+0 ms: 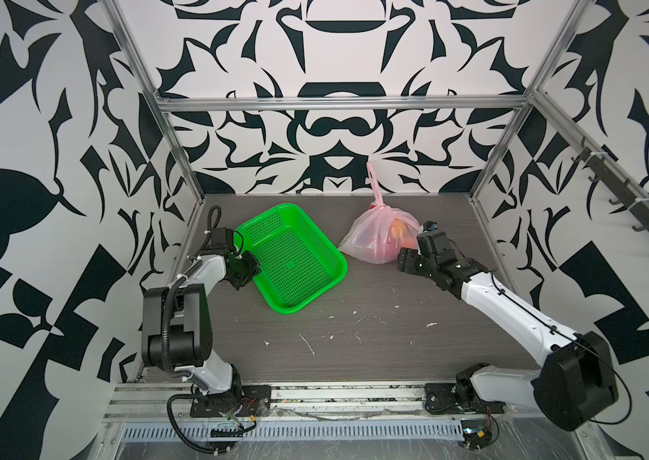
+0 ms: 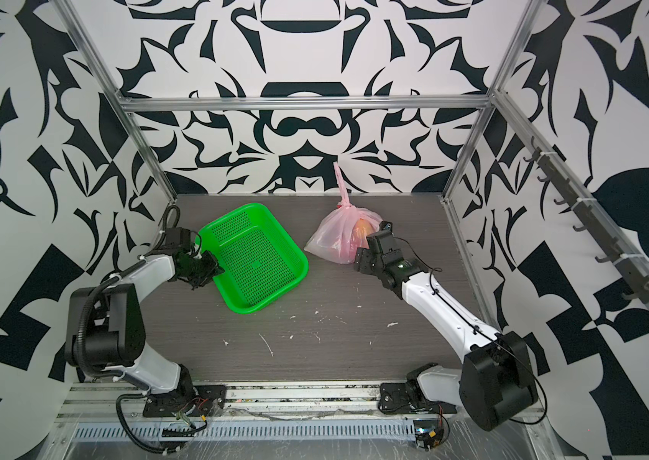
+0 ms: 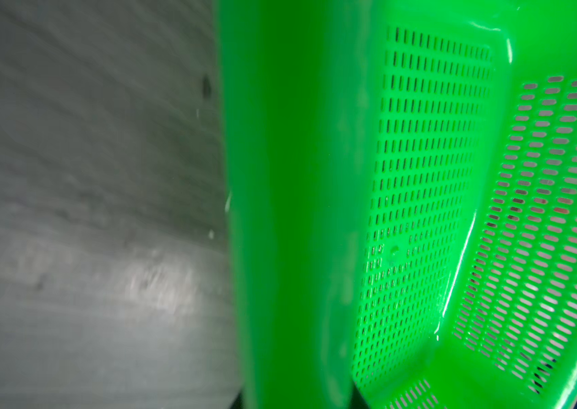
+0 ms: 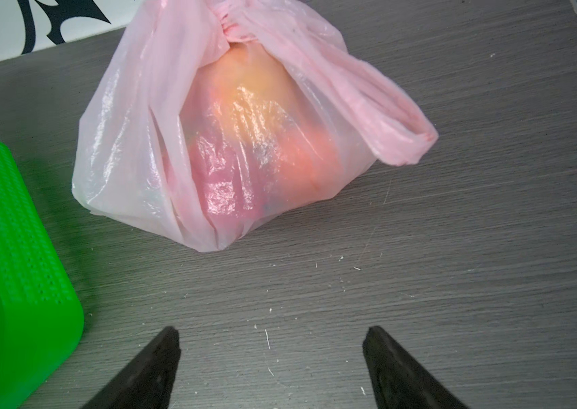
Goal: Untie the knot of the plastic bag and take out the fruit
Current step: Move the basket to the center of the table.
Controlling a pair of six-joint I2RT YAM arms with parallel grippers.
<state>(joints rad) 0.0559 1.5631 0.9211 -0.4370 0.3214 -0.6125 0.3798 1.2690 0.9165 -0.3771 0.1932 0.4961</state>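
Observation:
The pale-pink plastic bag (image 1: 370,243) (image 2: 330,243) (image 4: 131,148) sits on the table at the back right. Its knot (image 1: 379,206) (image 2: 346,206) (image 4: 233,24) is tied at the top. One handle loop stands up against the back wall and the other droops sideways. Fruit (image 1: 398,233) (image 4: 262,141) shows through the plastic as yellow-orange and magenta shapes. My right gripper (image 1: 412,249) (image 2: 366,251) (image 4: 271,340) is open, low over the table, a short way from the bag and not touching it. My left gripper (image 1: 253,271) (image 2: 215,269) (image 3: 297,403) is shut on the rim of the green basket (image 1: 275,209) (image 2: 235,209) (image 3: 290,177).
The green basket (image 4: 14,248) lies left of the bag with a narrow strip of table between them; nothing lies in it. Aluminium frame posts and patterned walls close in the back and sides. Small white scraps (image 1: 306,344) dot the grey table.

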